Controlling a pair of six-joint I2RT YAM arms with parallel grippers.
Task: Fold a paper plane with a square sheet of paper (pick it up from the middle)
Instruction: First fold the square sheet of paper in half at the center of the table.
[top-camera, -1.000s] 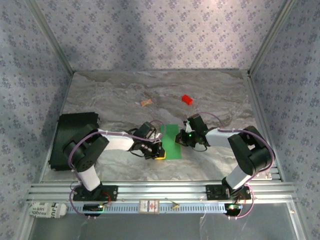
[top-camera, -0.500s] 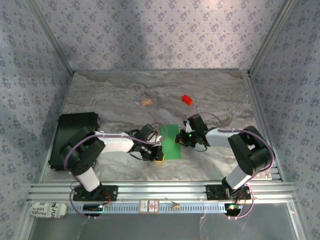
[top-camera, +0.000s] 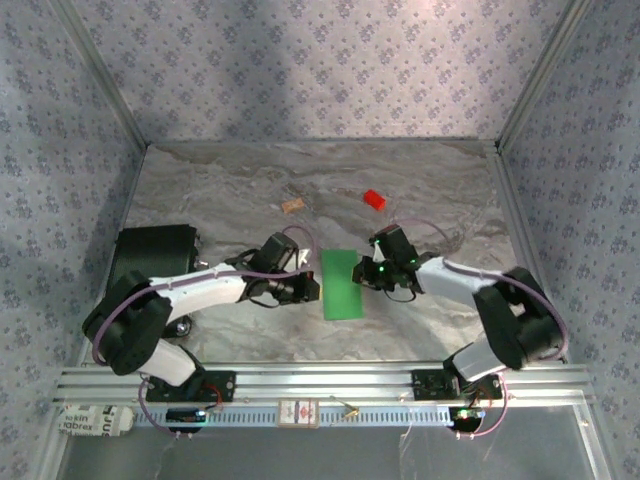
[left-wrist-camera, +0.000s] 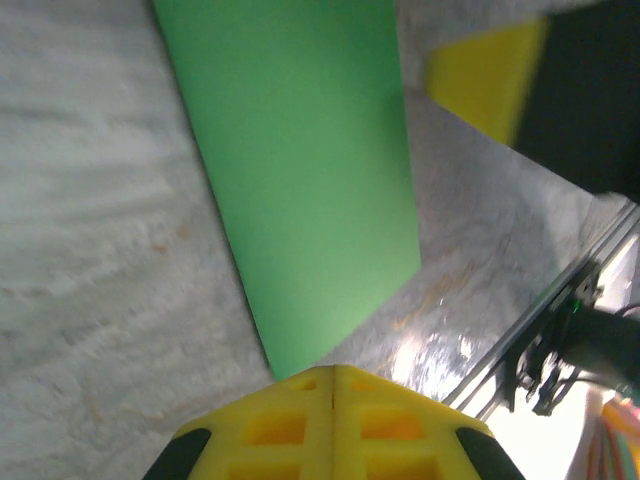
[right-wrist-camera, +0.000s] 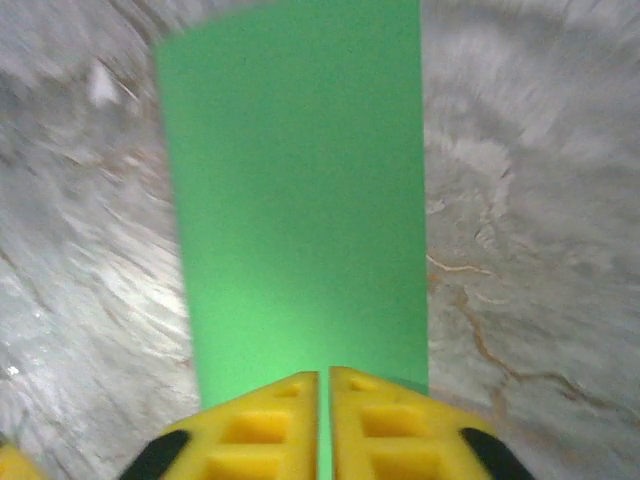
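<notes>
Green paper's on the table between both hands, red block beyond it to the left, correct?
No. The green paper does lie on the table between the left hand and the right hand, but the red block sits beyond it to the right, as the top external view shows.

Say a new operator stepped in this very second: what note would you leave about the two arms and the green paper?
Left gripper: jaws shut, empty, beside the green paper's left edge.
Right gripper: jaws slightly open over its right edge; contact unclear.
Paper: flat on the table between the arms, a narrow rectangle, seemingly folded in half once.
Left to do: the nose and wing folds; no dart shape yet.
</notes>
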